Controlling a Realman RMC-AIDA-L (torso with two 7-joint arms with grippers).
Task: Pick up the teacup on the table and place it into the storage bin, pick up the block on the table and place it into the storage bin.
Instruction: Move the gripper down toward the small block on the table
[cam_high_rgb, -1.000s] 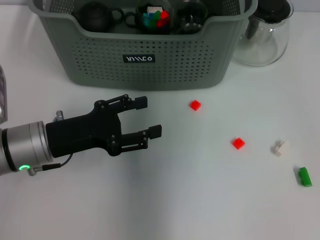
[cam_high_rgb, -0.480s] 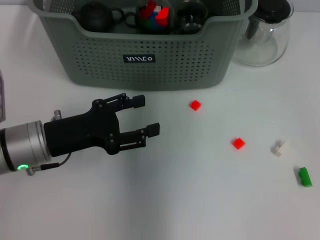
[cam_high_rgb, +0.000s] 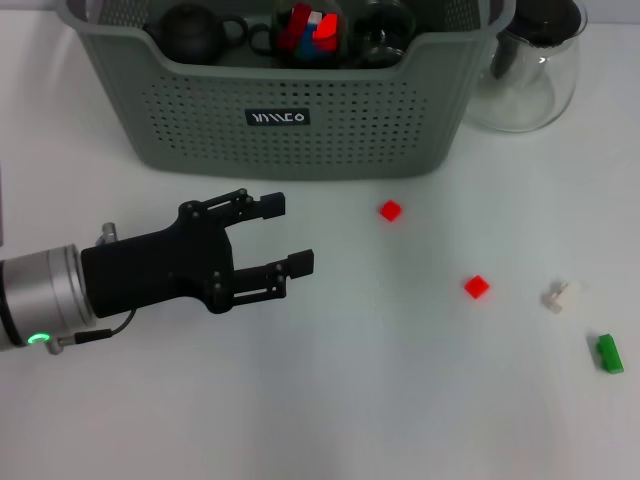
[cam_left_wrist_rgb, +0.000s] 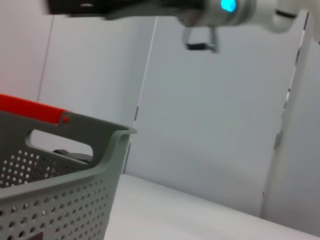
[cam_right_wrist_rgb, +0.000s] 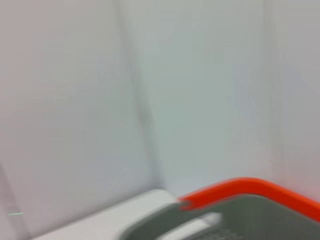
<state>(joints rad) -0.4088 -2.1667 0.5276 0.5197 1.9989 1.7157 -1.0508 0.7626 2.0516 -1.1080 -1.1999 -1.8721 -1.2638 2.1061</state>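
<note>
The grey-green storage bin (cam_high_rgb: 290, 150) stands at the back of the table. One of its corners also shows in the left wrist view (cam_left_wrist_rgb: 75, 150), and its rim shows in the right wrist view (cam_right_wrist_rgb: 240, 210). Inside it sits a dark teacup (cam_high_rgb: 305, 30) with coloured blocks in it. Loose blocks lie on the table: two red blocks (cam_high_rgb: 390, 210) (cam_high_rgb: 477, 287), a white one (cam_high_rgb: 560, 296) and a green one (cam_high_rgb: 609, 353). My left gripper (cam_high_rgb: 288, 234) hovers open and empty in front of the bin, left of the nearer red block. The right gripper is out of the head view.
A black teapot (cam_high_rgb: 192, 30) and a glass cup (cam_high_rgb: 382, 35) also sit in the bin. A clear glass jug (cam_high_rgb: 530, 65) stands right of it. An arm segment with a cyan light (cam_left_wrist_rgb: 227, 5) crosses the left wrist view.
My left gripper has drawn back slightly to the left, still open. The coloured blocks in the teacup look shifted.
</note>
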